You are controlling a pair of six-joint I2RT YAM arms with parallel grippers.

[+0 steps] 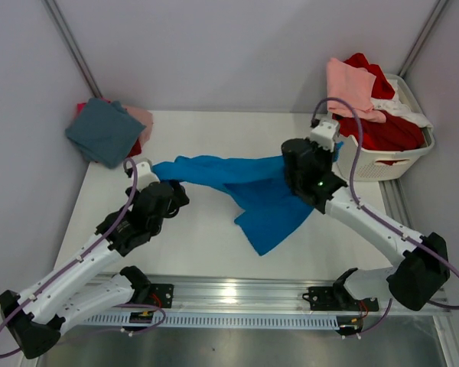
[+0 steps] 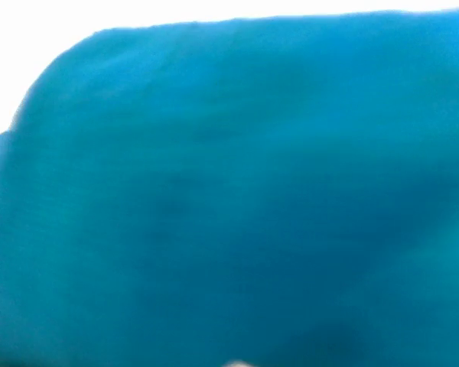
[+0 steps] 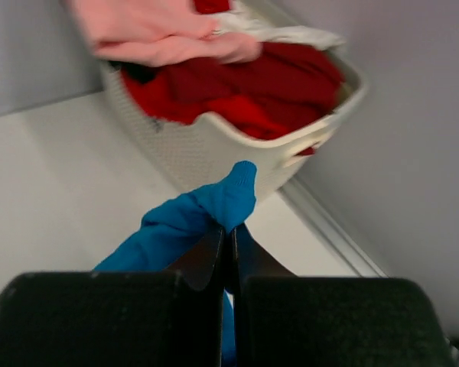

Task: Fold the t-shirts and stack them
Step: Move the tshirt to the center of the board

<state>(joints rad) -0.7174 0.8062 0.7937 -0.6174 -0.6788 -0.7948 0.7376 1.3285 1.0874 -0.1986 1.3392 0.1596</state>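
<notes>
A bright blue t-shirt point(image 1: 252, 187) hangs stretched above the middle of the table between my two arms. My right gripper point(image 1: 333, 151) is shut on one end of it, and a blue fold point(image 3: 214, 206) sticks out past the closed fingertips point(image 3: 229, 229), close in front of the basket. My left gripper point(image 1: 162, 182) sits at the shirt's left end. Blue cloth point(image 2: 229, 199) fills the whole left wrist view and hides the jaws, which stand wide. A folded teal t-shirt point(image 1: 105, 130) tops a stack at the back left, over pink point(image 1: 141, 116) and red cloth.
A white slatted laundry basket point(image 1: 398, 164) stands at the back right, holding red point(image 3: 252, 84), pink point(image 3: 153, 30) and white point(image 3: 291, 34) t-shirts. Its wall point(image 3: 214, 153) is just beyond my right fingers. Grey walls close in the table.
</notes>
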